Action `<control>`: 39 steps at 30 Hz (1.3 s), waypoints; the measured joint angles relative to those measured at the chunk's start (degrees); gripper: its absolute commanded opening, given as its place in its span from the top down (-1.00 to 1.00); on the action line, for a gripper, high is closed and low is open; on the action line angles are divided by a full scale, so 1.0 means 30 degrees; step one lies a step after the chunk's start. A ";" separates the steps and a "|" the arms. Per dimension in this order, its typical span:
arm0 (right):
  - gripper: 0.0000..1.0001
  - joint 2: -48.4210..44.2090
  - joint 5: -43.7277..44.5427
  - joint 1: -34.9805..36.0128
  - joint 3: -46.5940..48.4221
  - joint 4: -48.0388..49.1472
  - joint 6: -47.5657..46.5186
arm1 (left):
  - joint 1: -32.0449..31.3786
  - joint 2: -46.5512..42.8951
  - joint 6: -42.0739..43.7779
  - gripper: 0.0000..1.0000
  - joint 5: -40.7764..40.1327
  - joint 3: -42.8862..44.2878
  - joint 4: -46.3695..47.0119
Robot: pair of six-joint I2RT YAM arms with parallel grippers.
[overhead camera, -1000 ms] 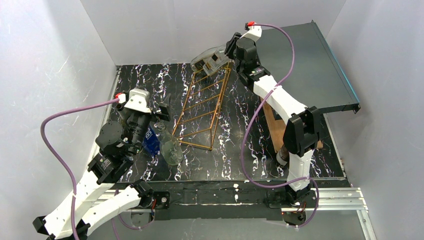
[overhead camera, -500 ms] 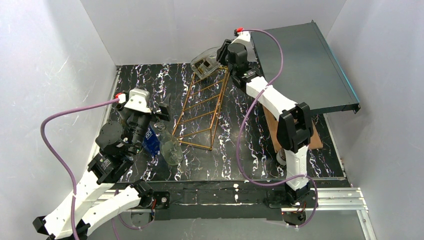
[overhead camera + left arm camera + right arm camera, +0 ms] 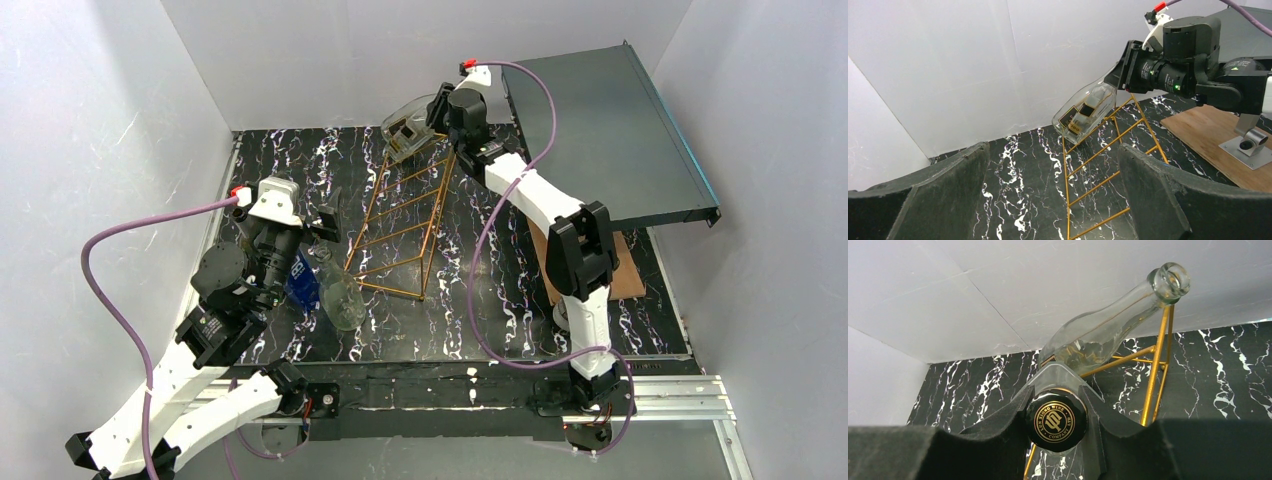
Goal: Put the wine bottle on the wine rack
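Nearest the bases, the left gripper (image 3: 1053,200) hangs over the black marbled table (image 3: 420,330) with its jaws spread wide and nothing between them. Just beside it a second clear bottle (image 3: 342,298) stands upright, with a blue object (image 3: 300,282) close against it on the left.

Past those, the wine rack (image 3: 400,225) (thin gold wire, ladder-like rungs) lies in the middle of the table, running from near to far. To its right, a wooden board (image 3: 628,278) lies on the table under the right arm.

At the rack's far end the right gripper (image 3: 438,110) is clamped tight on the neck end of the wine bottle (image 3: 1083,111). Its fingers pinch just behind a black-and-gold cap (image 3: 1057,422). The bottle is clear glass with a dark label. It hangs tilted, neck up in the grip and base lowest, right at the rack's far top corner.

In the right wrist view an open-mouthed glass neck (image 3: 1168,280) rises beyond the cap above a gold rail; it is part of another bottle, not the held one.

Farthest right is a dark flat box (image 3: 620,130).
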 measured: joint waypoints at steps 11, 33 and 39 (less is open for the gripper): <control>-0.10 0.1013 -0.0299 0.0015 0.1049 -0.0918 0.0313 | 0.0000 0.0000 0.0000 -0.99 0.0000 0.0000 0.0000; -0.36 0.1960 0.1042 0.1472 0.4568 -0.5224 -0.3359 | 0.0022 0.0080 -0.0095 -0.99 0.0146 0.0000 -0.0007; -0.44 0.0809 0.1042 0.1676 0.4830 -0.6936 -0.4386 | 0.0022 0.0270 -0.0131 -0.99 0.0153 0.0000 -0.0015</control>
